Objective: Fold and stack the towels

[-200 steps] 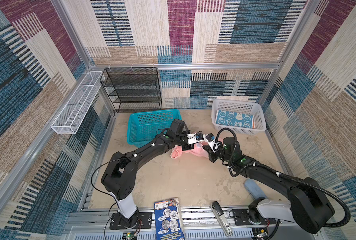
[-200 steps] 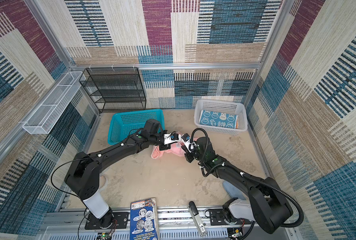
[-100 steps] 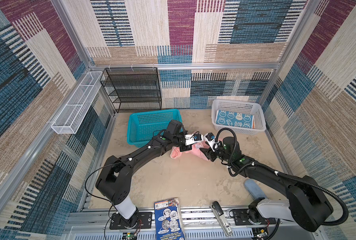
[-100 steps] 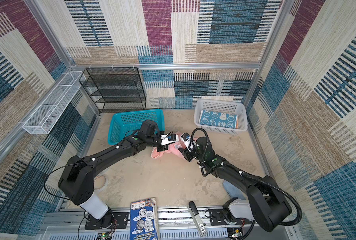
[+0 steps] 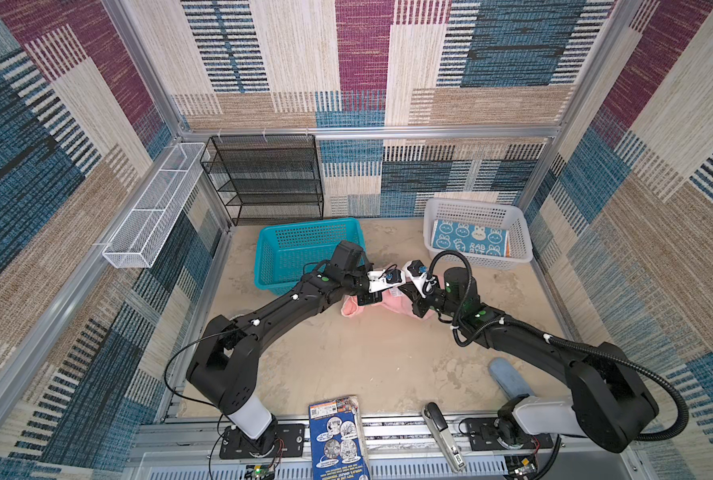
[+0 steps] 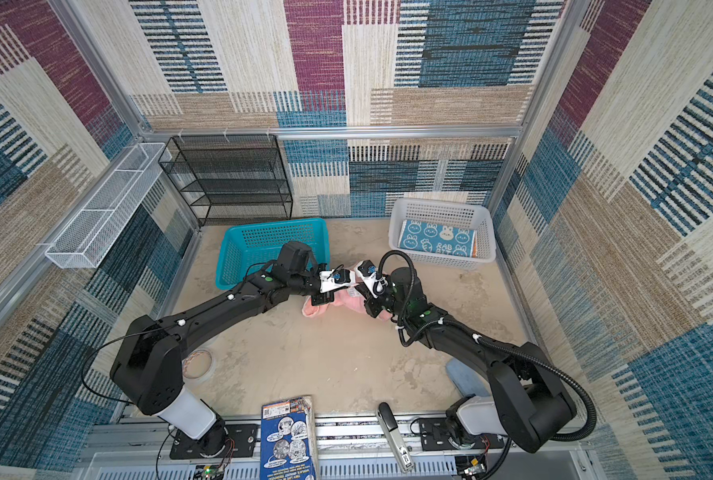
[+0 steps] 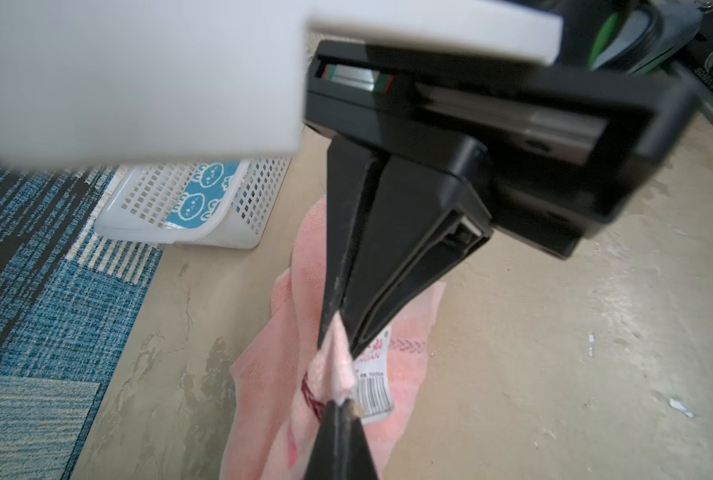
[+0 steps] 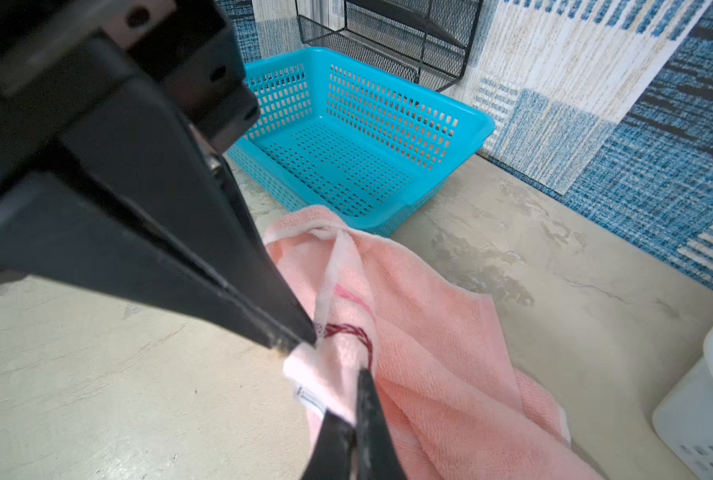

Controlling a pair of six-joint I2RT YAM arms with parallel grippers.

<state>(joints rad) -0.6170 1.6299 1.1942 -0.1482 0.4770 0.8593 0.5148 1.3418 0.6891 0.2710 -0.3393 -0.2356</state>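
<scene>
A plain pink towel [image 5: 392, 305] [image 6: 348, 301] lies crumpled mid-table, one labelled corner lifted off the surface. My left gripper [image 5: 388, 293] [image 7: 340, 405] is shut on that corner. My right gripper [image 5: 407, 293] [image 8: 359, 374] meets it tip to tip, shut on the same pink towel [image 8: 429, 332] beside the label. The rest of the cloth [image 7: 263, 395] hangs down to the table. A folded blue towel [image 5: 467, 241] with white rabbit print lies in the white basket [image 5: 477, 208]. A thin orange edge [image 5: 508, 249] shows at its right side.
An empty teal basket [image 5: 305, 253] [image 8: 388, 124] stands just behind the left arm, with a black mesh shelf [image 5: 267, 178] behind it. A white wire rack [image 5: 151, 208] hangs on the left wall. At the front lie a blue box [image 5: 338, 440], a stapler-like tool [image 5: 442, 436], a blue roll [image 5: 508, 378] and a tape ring [image 6: 199, 363].
The left arm's elbow has swung a little to the left. Both grippers stay together at the pink towel's corner.
</scene>
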